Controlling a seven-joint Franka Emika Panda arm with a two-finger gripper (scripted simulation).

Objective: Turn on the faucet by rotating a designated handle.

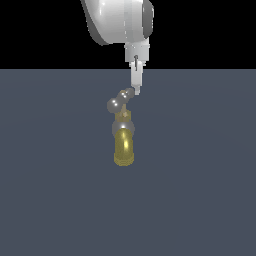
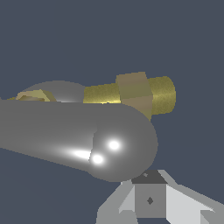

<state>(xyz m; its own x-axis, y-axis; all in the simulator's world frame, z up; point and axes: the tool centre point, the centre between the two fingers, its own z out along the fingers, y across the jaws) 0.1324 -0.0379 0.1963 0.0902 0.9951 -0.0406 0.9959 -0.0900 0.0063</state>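
Claw [image 1: 136, 91] hangs straight down from the white arm [image 1: 117, 20], fingertips at the far end of the handle [image 1: 120, 101]. Whether it is spread or closed cannot be told: the exterior view shows the fingers as one narrow white column, and the wrist view shows only one grey finger pad [image 2: 150, 199] close under the handle's rounded end. Pad and bulb look touching or nearly so; the contact itself can't be confirmed.

Handle: glossy grey crossbar, two bulbous ends, set at a slant in the exterior view, the near bulb lower and toward that view's left, the far bulb higher beside the fingertips. In the wrist view it fills about a quarter of the frame [image 2: 87, 135], bright highlights on the bulb.

Faucet [image 1: 123, 137] stands near the middle of the flat slate-grey floor [image 1: 200, 190]. Brass stem under the crossbar, yellow-brass spout curving down toward the camera. Brass stem with a hex collar shows behind the bar in the wrist view [image 2: 140, 94].
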